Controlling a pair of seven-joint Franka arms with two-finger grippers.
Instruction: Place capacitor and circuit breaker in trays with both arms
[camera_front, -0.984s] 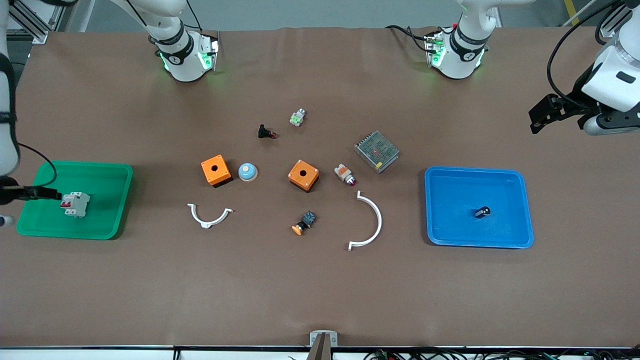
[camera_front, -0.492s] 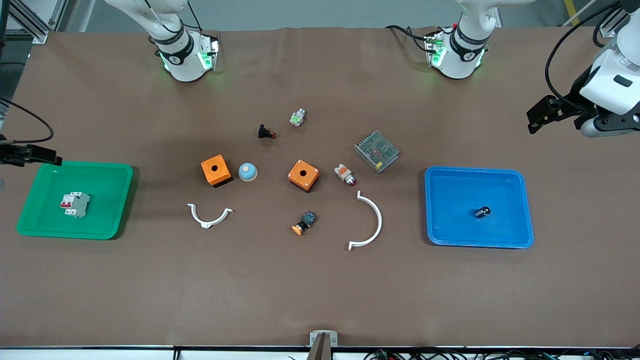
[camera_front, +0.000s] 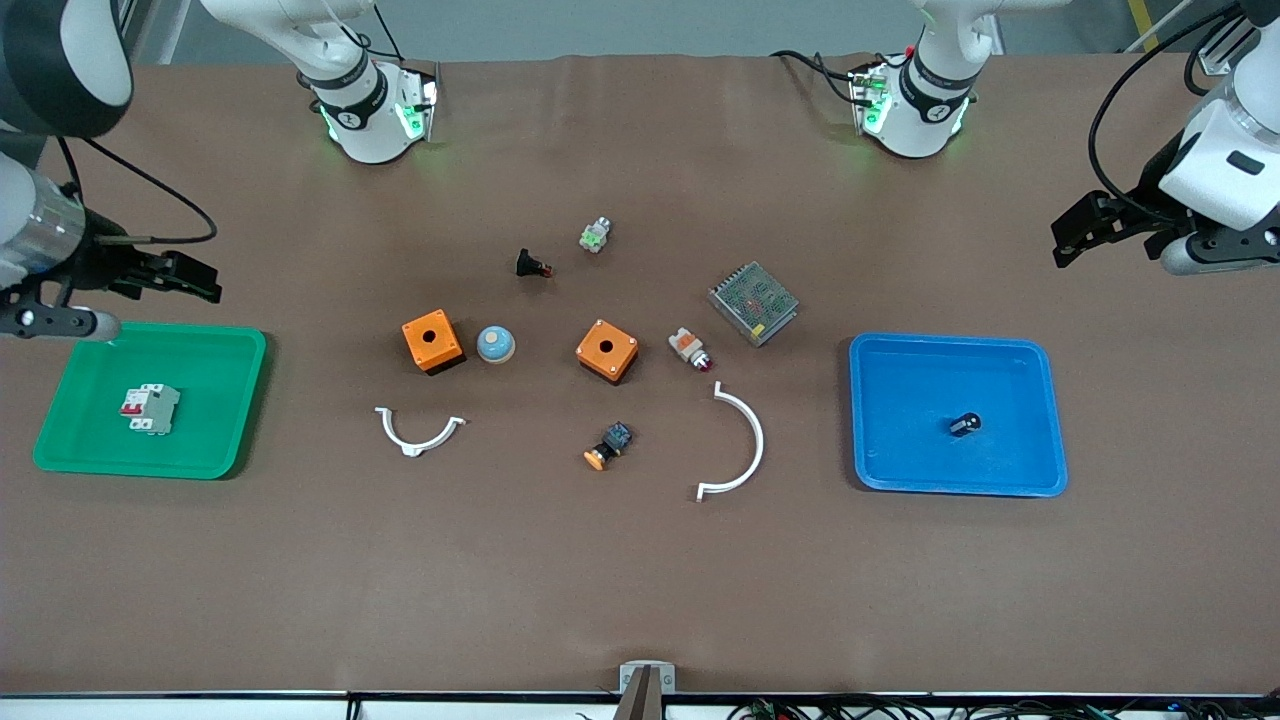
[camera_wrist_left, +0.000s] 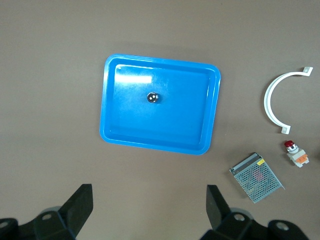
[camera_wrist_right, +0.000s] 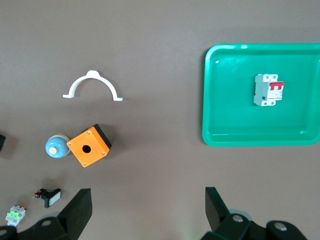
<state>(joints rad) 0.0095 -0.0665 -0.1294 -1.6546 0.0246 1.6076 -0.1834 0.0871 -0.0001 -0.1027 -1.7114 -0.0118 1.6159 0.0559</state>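
The circuit breaker, a white-grey block with red levers, lies in the green tray at the right arm's end of the table; it also shows in the right wrist view. The capacitor, a tiny black cylinder, lies in the blue tray at the left arm's end; the left wrist view shows it too. My right gripper is open and empty, up in the air beside the green tray. My left gripper is open and empty, high over bare table beside the blue tray.
Between the trays lie two orange boxes, a blue-white dome, two white curved clips, a metal mesh unit, an orange-capped push button, a white and orange part and a black part.
My right gripper has left the circuit breaker in the green tray, risen and drawn back off the tray toward the robots' bases. The left gripper has barely shifted.
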